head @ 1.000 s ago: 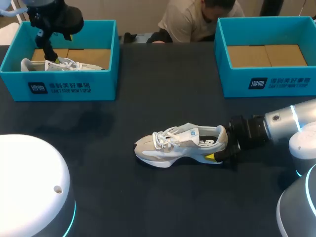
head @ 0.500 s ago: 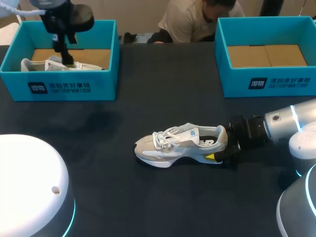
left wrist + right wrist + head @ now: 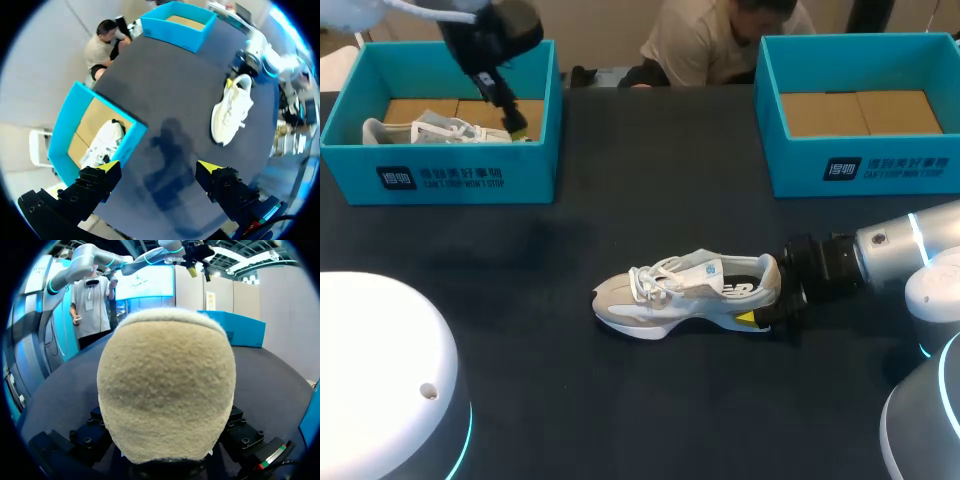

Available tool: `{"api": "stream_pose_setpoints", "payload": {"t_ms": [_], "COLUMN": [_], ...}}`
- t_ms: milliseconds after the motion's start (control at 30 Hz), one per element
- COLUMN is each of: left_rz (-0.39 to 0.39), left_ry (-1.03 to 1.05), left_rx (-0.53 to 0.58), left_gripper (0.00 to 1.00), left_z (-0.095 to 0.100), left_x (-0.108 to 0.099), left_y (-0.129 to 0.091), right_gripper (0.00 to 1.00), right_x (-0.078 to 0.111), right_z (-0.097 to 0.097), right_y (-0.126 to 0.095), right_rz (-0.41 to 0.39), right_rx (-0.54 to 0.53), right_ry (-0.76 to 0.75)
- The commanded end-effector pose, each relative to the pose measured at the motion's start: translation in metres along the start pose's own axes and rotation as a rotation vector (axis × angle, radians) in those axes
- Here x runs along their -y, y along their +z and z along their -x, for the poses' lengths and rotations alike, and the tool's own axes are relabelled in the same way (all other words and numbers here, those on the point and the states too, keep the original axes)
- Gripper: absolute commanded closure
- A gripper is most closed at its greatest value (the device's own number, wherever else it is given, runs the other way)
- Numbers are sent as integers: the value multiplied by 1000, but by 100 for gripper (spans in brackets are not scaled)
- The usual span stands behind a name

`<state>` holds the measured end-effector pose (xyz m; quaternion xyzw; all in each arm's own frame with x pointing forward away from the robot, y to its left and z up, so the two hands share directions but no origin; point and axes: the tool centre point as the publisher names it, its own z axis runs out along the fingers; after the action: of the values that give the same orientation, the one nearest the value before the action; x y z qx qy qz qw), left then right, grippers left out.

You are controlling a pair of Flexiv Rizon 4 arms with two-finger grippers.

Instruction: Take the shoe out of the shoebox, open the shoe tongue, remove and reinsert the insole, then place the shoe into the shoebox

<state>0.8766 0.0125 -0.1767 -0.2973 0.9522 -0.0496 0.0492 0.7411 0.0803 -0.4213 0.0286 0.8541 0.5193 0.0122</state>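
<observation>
Left gripper [image 3: 512, 112] shifted right over blue box [image 3: 470, 180], open | right gripper [image 3: 770, 310] clamps shoe [image 3: 685, 290] by fuzzy heel

The shoe [image 3: 685, 293] between our right jaws is cream-white, with a grey toe and a pale blue tongue tag. Our left fingertips [image 3: 107, 166] are yellow on black. Beneath them are the dark table [image 3: 165, 90] and a teal shoebox [image 3: 64, 125], brown inside.

So the right gripper [image 3: 767, 316] is jammed right up against the heel of the white shoe [image 3: 685, 292] on the table [image 3: 520, 280]. Meanwhile the left gripper [image 3: 513, 115] hangs over the left shoebox [image 3: 450, 175], with the second shoe [image 3: 425, 131] just beside it.
</observation>
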Motion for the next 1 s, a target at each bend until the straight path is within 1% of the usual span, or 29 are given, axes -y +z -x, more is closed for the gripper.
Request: {"api": "stream_pose_setpoints", "payload": {"t_ms": [33,67,167,200,267,367,400,433,533,633,767,900,1000], "left_rz": [-11,-13,-30,-21,-3,4,6,15,15,16,-12,-15,6], "left_ry": [-191,-185,-257,-329,-375,-440,-444,-454,-455,-457,-468,-479,-494], "left_rx": [11,7,-13,-14,-31,-50,-64,-60,-51,-46,-17,-1,-8], "left_gripper": [0,0,0,0,0,0,0,0,0,0,0,0,0], "left_z": [-22,-27,-36,-38,-44,-55,-58,-63,-78,-90,-108,-122,-133], "left_x": [7,9,16,18,24,31,34,37,45,54,66,75,82], "left_y": [5,5,3,3,2,3,5,7,12,15,18,23,24], "right_gripper": [100,100,100,100,100,100,100,100,100,100,100,100,100], "right_x": [0,0,0,0,0,0,0,0,0,0,0,0,0], "right_z": [-2,-2,-2,-2,-2,-2,-2,-2,-2,-2,-2,-2,-2], "right_y": [2,2,2,2,2,2,2,2,2,2,2,2,2], "right_rz": [-2,-2,-2,-2,-2,-2,-2,-2,-2,-2,-2,-2,-2], "right_rx": [3,3,3,3,3,3,3,3,3,3,3,3,3], "right_ry": [0,0,0,0,0,0,0,0,0,0,0,0,0]}}
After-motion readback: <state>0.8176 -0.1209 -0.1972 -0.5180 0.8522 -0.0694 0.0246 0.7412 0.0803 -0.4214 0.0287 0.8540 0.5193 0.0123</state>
